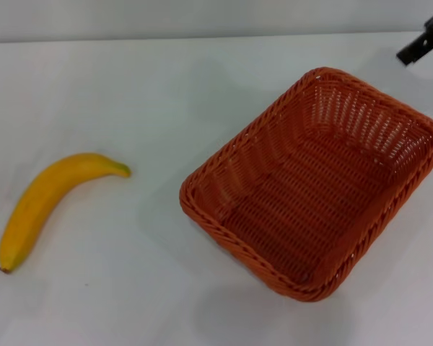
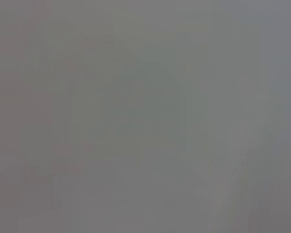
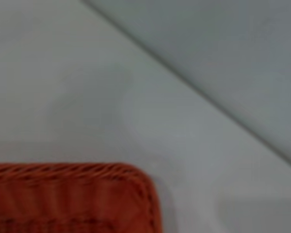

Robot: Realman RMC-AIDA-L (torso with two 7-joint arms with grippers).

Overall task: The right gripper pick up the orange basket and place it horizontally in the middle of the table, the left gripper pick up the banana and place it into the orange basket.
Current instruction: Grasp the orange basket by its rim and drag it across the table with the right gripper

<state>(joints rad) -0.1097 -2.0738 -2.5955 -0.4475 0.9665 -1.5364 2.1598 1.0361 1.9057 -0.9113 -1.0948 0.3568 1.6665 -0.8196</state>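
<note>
The orange basket (image 1: 317, 184) sits empty on the white table (image 1: 166, 94), right of centre, turned at a slant. One rounded corner of the basket (image 3: 77, 196) shows in the right wrist view. The yellow banana (image 1: 47, 202) lies at the left, well apart from the basket, its greenish stem pointing toward it. A black tip of my right gripper (image 1: 422, 45) pokes in at the far right corner, above and beyond the basket, touching nothing. My left gripper is out of view; its wrist view shows only a plain grey surface.
The table's far edge (image 1: 202, 37) runs along the top of the head view, with a grey wall behind it. That same edge (image 3: 194, 82) crosses the right wrist view diagonally.
</note>
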